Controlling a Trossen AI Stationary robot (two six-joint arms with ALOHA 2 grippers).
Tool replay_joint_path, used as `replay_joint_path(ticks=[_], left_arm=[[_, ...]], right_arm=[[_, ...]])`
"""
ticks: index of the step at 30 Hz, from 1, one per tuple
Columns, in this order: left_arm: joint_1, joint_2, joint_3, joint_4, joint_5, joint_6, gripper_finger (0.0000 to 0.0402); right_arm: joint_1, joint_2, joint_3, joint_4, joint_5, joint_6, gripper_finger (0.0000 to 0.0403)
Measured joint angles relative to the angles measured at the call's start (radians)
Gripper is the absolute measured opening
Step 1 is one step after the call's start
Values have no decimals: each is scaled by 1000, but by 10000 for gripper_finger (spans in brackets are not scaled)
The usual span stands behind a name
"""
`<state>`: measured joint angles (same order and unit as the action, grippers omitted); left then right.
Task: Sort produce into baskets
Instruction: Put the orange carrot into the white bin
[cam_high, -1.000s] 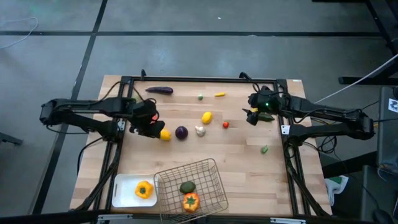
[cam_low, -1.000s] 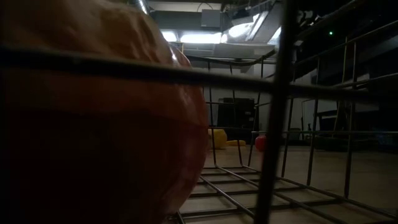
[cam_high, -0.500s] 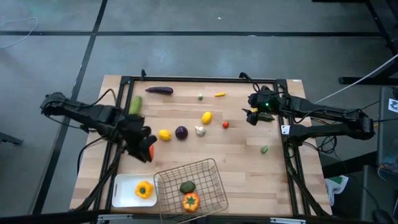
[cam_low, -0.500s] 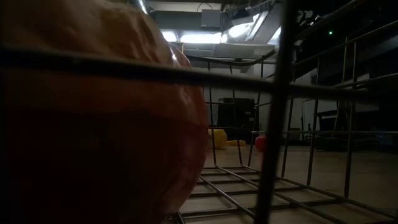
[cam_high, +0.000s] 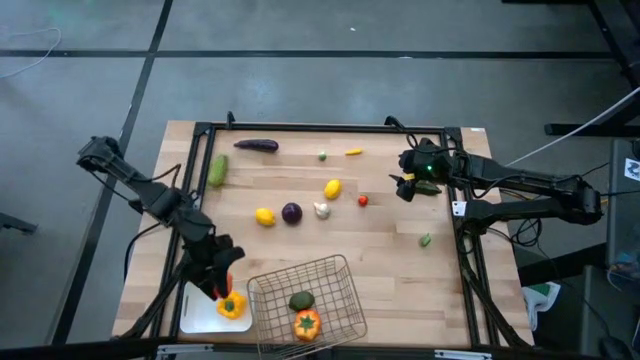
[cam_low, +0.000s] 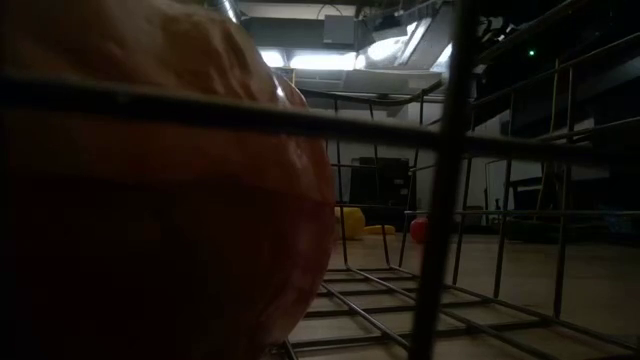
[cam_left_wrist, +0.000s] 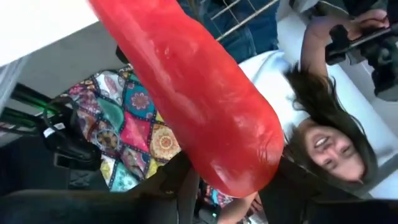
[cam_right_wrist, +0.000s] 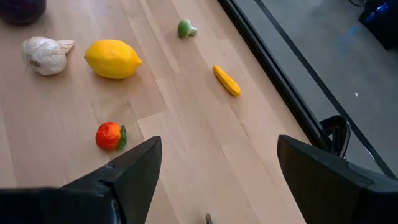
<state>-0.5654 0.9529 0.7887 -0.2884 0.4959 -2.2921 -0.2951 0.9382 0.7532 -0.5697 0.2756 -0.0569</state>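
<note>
My left gripper (cam_high: 224, 286) is shut on a long red piece of produce (cam_high: 229, 282) and hangs over the far edge of the white tray (cam_high: 198, 310), which holds a yellow pepper (cam_high: 231, 305). The wire basket (cam_high: 335, 272) holds a green piece (cam_high: 302, 300) and an orange pepper (cam_high: 307, 323). My right gripper (cam_high: 404, 186) waits open at the table's far right. On the wood lie an eggplant (cam_high: 256, 145), a cucumber (cam_high: 217, 168), two lemons (cam_high: 332, 188) (cam_high: 264, 216), an onion (cam_high: 291, 212) and garlic (cam_high: 321, 210). My left gripper holds the red piece between its two fingers, slanting down toward the table's near edge. The piece's rounded free end (cam_left_wrist: 245, 165) sticks out past the fingers. The gripper itself hides the place of contact. The piece is lifted clear, above the tray.
Small pieces lie scattered from the table's middle to right of the middle: a red one (cam_right_wrist: 109, 135), a green one (cam_right_wrist: 185, 28), a yellow one (cam_right_wrist: 226, 80) and a green one (cam_high: 425, 240). A black frame (cam_high: 330, 127) rims the table. A person (cam_left_wrist: 323, 149) shows beyond the table in the left wrist view.
My left gripper has swung with the red piece from beside the left lemon toward the table's near edge, and has turned as it went. It now hangs over the white tray. The piece has stayed lifted clear in the hold.
</note>
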Motion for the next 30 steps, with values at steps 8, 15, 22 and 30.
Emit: replay_joint_path(ticks=[8, 15, 22, 30], left_arm=[[-54, 125, 0, 136, -100, 24, 139], [-78, 223, 0, 223, -101, 55, 139], [-91, 236, 0, 190, -102, 90, 139], [-95, 236, 0, 69, -103, 119, 139]], right_arm=[[0, 0, 0, 0, 0, 0, 314], [0, 0, 0, -1, 0, 0, 314], [0, 0, 0, 0, 0, 0, 314], [0, 0, 0, 0, -3, 0, 314]])
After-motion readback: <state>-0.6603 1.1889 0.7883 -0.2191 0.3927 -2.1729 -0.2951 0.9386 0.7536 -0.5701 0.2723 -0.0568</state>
